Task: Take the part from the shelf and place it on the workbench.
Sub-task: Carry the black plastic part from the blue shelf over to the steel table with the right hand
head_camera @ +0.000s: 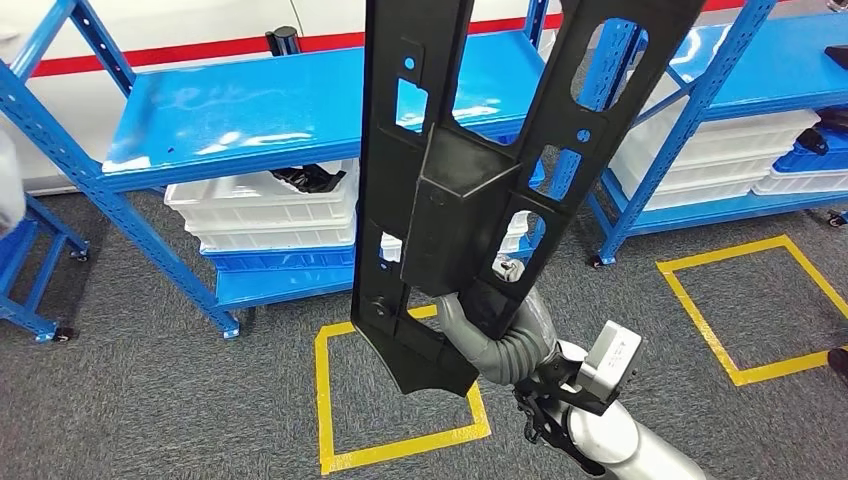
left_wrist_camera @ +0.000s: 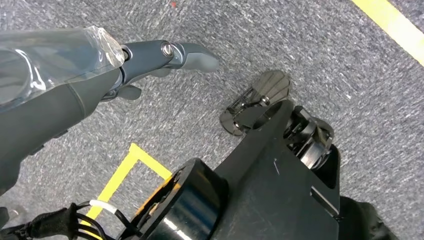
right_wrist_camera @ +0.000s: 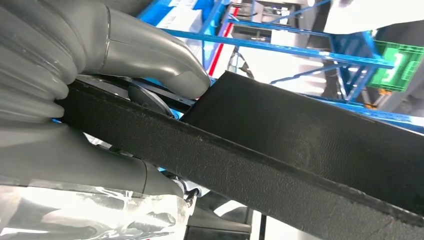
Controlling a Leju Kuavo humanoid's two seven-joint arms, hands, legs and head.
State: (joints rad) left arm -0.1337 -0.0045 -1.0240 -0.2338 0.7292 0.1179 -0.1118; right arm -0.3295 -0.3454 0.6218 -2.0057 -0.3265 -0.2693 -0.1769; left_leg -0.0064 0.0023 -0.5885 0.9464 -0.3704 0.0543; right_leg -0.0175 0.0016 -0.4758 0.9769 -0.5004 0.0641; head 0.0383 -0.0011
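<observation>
- Right hand (head_camera: 497,318) clamped on long black plastic part (head_camera: 455,170), thumb (right_wrist_camera: 155,55) pressed over its edge.
- Part held upright before blue shelf (head_camera: 290,110), off it.
- Left hand (left_wrist_camera: 150,60) empty, fingers apart.
- Risk judged: tall part tipping or twisting loose.

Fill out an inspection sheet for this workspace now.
Surface: grey carpet floor with yellow taped squares; workbench nothing seen.
Job's things: black part, long and perforated, held upright in front of the blue shelf.
Clutter: white trays stacked on the lower shelf, black pieces in the top one.
Robot hands: right robot hand grips the part; left robot hand holds nothing, over the carpet.
Cables: wire bundle by the left wrist.
Surroundings: second blue shelf with trays.
</observation>
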